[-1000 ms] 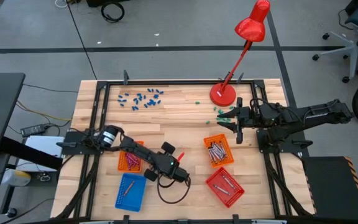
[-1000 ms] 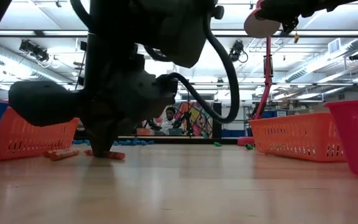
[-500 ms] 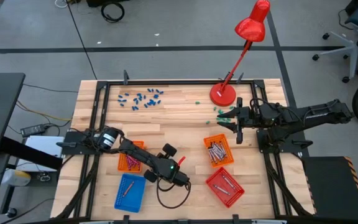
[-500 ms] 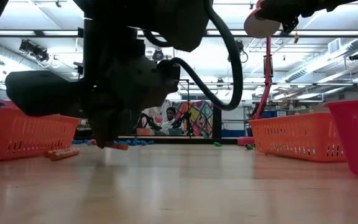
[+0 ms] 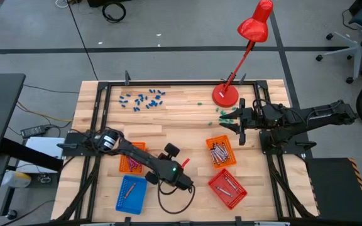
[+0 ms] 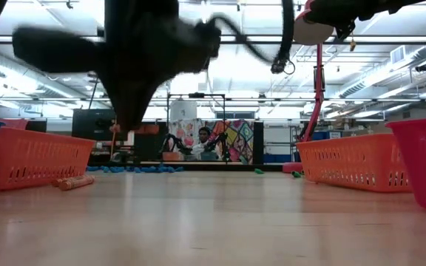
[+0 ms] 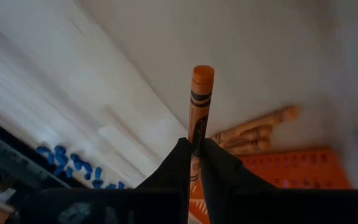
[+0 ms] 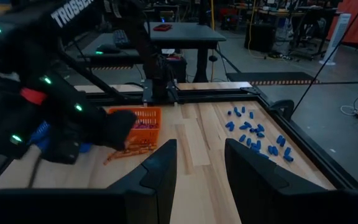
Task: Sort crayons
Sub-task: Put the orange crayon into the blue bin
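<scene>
My left gripper hangs over the table's near middle, shut on an orange crayon, which also shows in the low view. Several more orange crayons lie flat on the wood beside the left orange basket, which holds pink crayons. The right orange basket holds grey crayons, and the red basket and blue basket hold a few. My right gripper waits open above the table's right side near the lamp base. My left gripper pinches the orange crayon around its middle between its two fingertips. The fingers come from above, pointing down, and lie across the crayon. The crayon is about level and lifted clear of the table.
A red desk lamp stands at the far right. Blue pieces are scattered at the far left and green pieces near the lamp base. A person shows in the room beyond the table.
My left gripper, shut on the orange crayon at table level a second ago, has gone straight up. The crayon has been lifted off the wood and now hangs well clear of it. The loose crayons by the basket have stayed put.
</scene>
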Robot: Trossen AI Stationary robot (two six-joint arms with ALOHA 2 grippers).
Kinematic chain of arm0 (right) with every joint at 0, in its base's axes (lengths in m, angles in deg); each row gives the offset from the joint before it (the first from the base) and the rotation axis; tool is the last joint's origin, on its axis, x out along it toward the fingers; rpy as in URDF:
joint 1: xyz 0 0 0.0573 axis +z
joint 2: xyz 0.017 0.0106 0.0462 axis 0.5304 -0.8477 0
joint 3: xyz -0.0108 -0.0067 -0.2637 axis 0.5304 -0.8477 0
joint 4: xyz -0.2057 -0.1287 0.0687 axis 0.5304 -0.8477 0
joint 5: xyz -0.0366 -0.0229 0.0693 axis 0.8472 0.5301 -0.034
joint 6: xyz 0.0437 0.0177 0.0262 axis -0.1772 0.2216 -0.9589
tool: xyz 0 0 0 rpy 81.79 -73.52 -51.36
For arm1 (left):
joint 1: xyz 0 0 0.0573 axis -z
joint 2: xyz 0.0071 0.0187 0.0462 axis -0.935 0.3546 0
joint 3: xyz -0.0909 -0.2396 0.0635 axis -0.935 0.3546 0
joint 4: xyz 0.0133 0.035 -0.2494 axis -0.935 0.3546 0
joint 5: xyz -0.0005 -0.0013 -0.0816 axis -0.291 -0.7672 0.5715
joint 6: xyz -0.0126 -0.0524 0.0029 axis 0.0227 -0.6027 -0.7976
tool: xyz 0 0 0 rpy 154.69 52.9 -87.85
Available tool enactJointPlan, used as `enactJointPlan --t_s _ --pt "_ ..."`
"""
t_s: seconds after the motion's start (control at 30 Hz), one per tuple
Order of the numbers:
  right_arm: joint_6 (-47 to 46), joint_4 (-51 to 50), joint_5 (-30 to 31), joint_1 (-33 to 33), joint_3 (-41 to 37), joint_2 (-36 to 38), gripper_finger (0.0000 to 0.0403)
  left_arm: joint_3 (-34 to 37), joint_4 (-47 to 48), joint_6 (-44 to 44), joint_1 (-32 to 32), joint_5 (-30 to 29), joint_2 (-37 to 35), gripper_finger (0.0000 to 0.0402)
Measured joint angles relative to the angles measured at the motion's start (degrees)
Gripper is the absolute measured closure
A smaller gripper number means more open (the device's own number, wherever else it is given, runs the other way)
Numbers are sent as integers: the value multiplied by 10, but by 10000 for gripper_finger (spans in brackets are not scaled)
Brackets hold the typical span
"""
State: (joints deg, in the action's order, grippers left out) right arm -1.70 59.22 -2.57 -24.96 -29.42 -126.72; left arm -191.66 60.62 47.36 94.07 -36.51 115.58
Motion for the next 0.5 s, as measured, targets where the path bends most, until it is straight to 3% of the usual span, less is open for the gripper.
enactJointPlan --t_s 0.27,0.5 --pt "0 0 0 0 0 0 264 -93 -3 -47 42 0 -2 374" --pt "-5 0 0 0 0 0 264 -124 -2 -140 84 30 -2 374"
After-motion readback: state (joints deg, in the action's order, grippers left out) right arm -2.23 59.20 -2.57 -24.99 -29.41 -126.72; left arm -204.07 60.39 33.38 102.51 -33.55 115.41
